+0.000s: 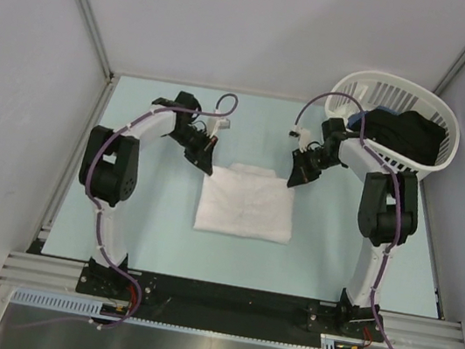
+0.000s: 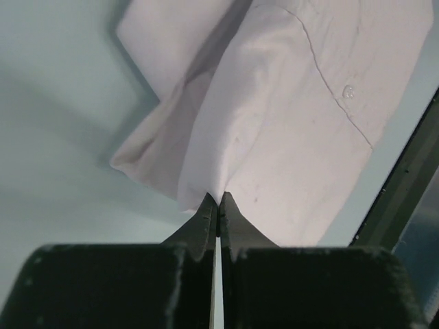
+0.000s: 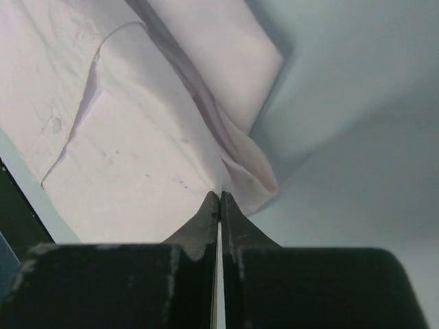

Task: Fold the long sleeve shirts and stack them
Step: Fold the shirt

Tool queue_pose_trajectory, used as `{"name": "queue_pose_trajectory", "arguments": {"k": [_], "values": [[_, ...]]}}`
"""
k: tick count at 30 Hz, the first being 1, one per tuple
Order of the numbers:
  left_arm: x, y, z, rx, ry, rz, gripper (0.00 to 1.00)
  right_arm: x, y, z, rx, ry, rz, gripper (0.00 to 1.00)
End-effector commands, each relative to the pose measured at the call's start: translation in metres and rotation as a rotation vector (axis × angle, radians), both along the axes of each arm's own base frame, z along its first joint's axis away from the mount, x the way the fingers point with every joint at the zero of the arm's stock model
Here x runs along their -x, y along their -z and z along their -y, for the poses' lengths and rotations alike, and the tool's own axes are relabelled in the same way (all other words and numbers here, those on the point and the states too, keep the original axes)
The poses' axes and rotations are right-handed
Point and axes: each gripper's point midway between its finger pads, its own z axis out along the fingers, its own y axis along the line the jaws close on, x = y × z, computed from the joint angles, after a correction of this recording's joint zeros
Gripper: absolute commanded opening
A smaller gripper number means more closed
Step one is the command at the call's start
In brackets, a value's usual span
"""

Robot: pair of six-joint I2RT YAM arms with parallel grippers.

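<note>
Table (image 1: 160, 243): left hand (image 2: 218, 200), right hand (image 3: 219, 196) pinch shirt (image 1: 245, 207) (folded).

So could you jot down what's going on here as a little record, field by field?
shirt: white, folded into a rough rectangle, lying mid-table
left fingers: shut, pinching the shirt's far left corner
right fingers: shut, pinching its far right corner
basket: white, at the table's far right corner
dark clothes: piled inside the basket
stack: none to be seen, only this one shirt laid out
</note>
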Motion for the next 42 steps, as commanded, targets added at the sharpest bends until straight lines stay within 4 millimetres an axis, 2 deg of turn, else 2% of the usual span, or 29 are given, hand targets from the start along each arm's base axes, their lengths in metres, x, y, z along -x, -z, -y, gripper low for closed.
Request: {"name": "queue_pose_trajectory", "arguments": {"k": [1,4,6,7,9,10,12,15,17,18,20,21,23,26,27,28,30,31,32,33,34,35,36,37,38,39,40,41,42], "values": [[-0.038,0.016,-0.002,-0.033,-0.031,0.038,0.0,-0.016,0.0,-0.001,-0.004,0.014,-0.001,0.02],[-0.04,0.034,-0.011,-0.066,-0.058,-0.005,0.03,-0.023,0.016,0.002,0.024,0.025,-0.004,0.09],[-0.041,0.042,-0.015,-0.075,-0.065,-0.02,0.14,-0.021,0.026,0.005,0.051,0.024,-0.019,0.17],[-0.041,0.043,-0.015,-0.075,-0.066,-0.023,0.24,-0.021,0.028,0.008,0.057,0.027,-0.023,0.22],[-0.042,0.035,-0.017,-0.053,-0.071,-0.009,0.37,-0.016,0.026,0.01,0.059,0.029,-0.039,0.25],[-0.04,0.029,-0.014,-0.018,-0.06,-0.005,0.41,-0.018,0.018,0.011,0.05,0.034,-0.025,0.29],[-0.042,0.003,-0.012,0.039,-0.017,0.083,0.48,-0.019,0.002,0.009,0.016,0.043,-0.015,0.32],[-0.048,-0.035,-0.003,0.104,0.075,0.242,0.53,-0.026,-0.037,0.0,-0.084,0.067,0.018,0.35],[-0.056,-0.046,0.003,0.101,0.138,0.341,0.55,-0.034,-0.055,-0.007,-0.147,0.084,0.037,0.36],[-0.055,-0.047,0.014,0.098,0.189,0.378,0.56,-0.036,-0.065,-0.016,-0.198,0.107,0.017,0.37],[-0.063,-0.045,0.024,0.081,0.278,0.486,0.57,-0.051,-0.07,-0.025,-0.245,0.127,0.05,0.37],[-0.06,-0.046,0.036,0.092,0.325,0.517,0.57,-0.055,-0.073,-0.03,-0.269,0.133,0.051,0.36],[-0.069,-0.043,0.051,0.103,0.39,0.596,0.6,-0.066,-0.068,-0.04,-0.285,0.147,0.049,0.36],[-0.072,-0.029,0.071,0.078,0.472,0.606,0.61,-0.071,-0.068,-0.051,-0.286,0.12,0.046,0.34],[-0.074,-0.023,0.071,0.05,0.479,0.59,0.61,-0.07,-0.062,-0.054,-0.276,0.109,0.034,0.33],[-0.073,-0.021,0.072,0.041,0.479,0.555,0.61,-0.07,-0.066,-0.056,-0.278,0.1,0.036,0.31],[-0.067,-0.029,0.075,0.082,0.458,0.51,0.59,-0.055,-0.077,-0.058,-0.309,0.079,0.002,0.28],[-0.058,-0.031,0.073,0.114,0.428,0.454,0.59,-0.042,-0.073,-0.058,-0.318,0.077,-0.041,0.28],[-0.054,-0.048,0.069,0.153,0.398,0.453,0.59,-0.028,-0.078,-0.06,-0.356,0.062,-0.084,0.28],[-0.045,-0.055,0.069,0.197,0.374,0.418,0.6,-0.016,-0.094,-0.062,-0.384,0.044,-0.08,0.3],[-0.027,-0.058,0.07,0.252,0.331,0.325,0.61,-0.004,-0.097,-0.064,-0.402,0.034,-0.103,0.31],[-0.015,-0.071,0.069,0.286,0.312,0.3,0.62,0.016,-0.089,-0.066,-0.421,0.029,-0.167,0.33],[0.007,-0.066,0.068,0.323,0.288,0.204,0.63,0.028,-0.099,-0.072,-0.435,0.004,-0.154,0.35],[0.019,-0.066,0.07,0.338,0.283,0.171,0.67,0.042,-0.087,-0.074,-0.436,-0.006,-0.185,0.37],[0.027,-0.068,0.071,0.336,0.266,0.161,0.69,0.047,-0.084,-0.076,-0.428,-0.011,-0.188,0.38],[0.032,-0.051,0.073,0.322,0.2,0.094,0.69,0.052,-0.074,-0.08,-0.415,-0.012,-0.204,0.38],[0.031,-0.045,0.074,0.323,0.166,0.075,0.69,0.047,-0.064,-0.082,-0.411,-0.006,-0.195,0.38],[0.029,-0.031,0.075,0.318,0.134,0.035,0.69,0.043,-0.055,-0.081,-0.402,0.026,-0.224,0.38],[0.016,-0.026,0.077,0.313,0.08,0.024,0.69,0.036,-0.047,-0.08,-0.397,0.046,-0.229,0.39]]}}
